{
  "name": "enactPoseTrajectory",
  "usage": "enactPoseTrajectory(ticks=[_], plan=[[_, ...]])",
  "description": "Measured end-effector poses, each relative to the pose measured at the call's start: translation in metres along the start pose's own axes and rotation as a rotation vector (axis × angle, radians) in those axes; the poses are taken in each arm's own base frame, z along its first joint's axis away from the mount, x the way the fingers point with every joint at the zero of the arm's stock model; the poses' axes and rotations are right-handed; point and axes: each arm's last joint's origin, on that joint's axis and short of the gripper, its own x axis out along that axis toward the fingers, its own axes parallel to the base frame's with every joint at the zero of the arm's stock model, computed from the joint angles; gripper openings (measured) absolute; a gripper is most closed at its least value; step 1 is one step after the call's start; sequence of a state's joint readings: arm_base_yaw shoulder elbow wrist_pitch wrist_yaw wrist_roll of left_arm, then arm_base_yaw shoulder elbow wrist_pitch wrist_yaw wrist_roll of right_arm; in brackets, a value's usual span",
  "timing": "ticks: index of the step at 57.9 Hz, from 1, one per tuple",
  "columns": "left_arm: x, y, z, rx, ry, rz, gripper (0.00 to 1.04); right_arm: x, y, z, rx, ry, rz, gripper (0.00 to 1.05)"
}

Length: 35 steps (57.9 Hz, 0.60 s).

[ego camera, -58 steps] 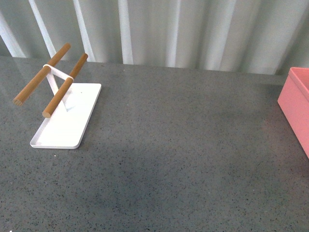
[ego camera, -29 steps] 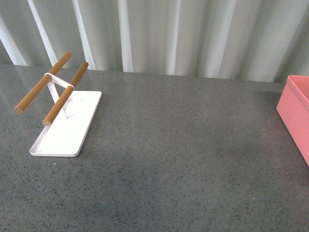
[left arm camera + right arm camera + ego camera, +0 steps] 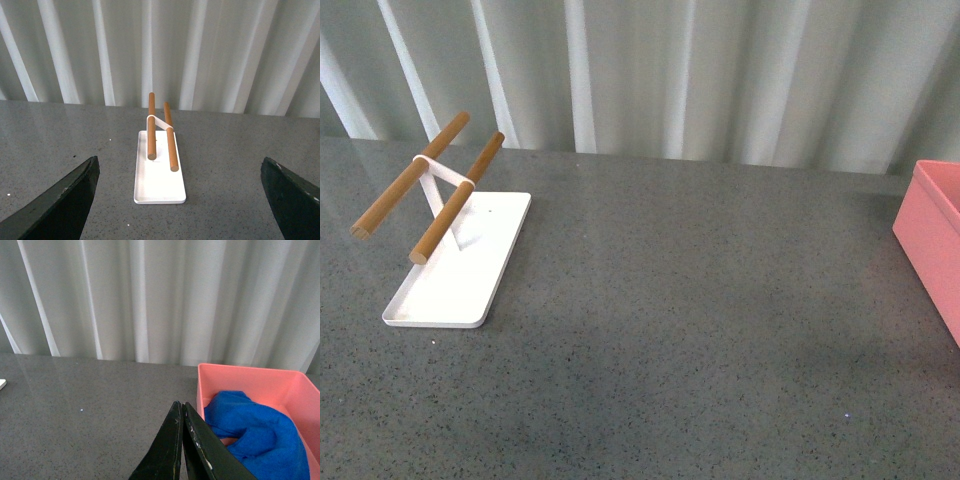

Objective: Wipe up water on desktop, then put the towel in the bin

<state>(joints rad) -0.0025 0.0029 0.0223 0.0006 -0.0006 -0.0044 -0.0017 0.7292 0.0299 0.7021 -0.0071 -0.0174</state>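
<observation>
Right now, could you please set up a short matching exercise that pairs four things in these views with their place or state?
Things:
1. towel
2. bin
3. left gripper
4. right gripper

Place or state:
A. open wide, facing the white tray with wooden rods
B. shut, holding nothing
C. bunched up inside the pink box
D. standing on the desktop, at its right edge in the front view

Pairs: 1-C, 2-D, 3-A, 4-B

no readable text, no labels, no brand marks, no numbers or signs on anything in view
</observation>
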Motion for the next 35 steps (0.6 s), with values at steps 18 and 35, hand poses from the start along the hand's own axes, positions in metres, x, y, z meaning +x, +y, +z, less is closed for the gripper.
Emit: enactPoseTrajectory(ticks=[18, 35], plan=[[0.000, 0.000, 0.000, 0.000, 0.000, 0.000, 0.98, -0.018, 0.000, 0.006, 0.001, -0.019, -0.003, 0.03], [0.000, 0.000, 0.000, 0.000, 0.000, 0.000, 0.98, -0.028, 0.000, 0.007, 0.005, -0.024, -0.003, 0.03]])
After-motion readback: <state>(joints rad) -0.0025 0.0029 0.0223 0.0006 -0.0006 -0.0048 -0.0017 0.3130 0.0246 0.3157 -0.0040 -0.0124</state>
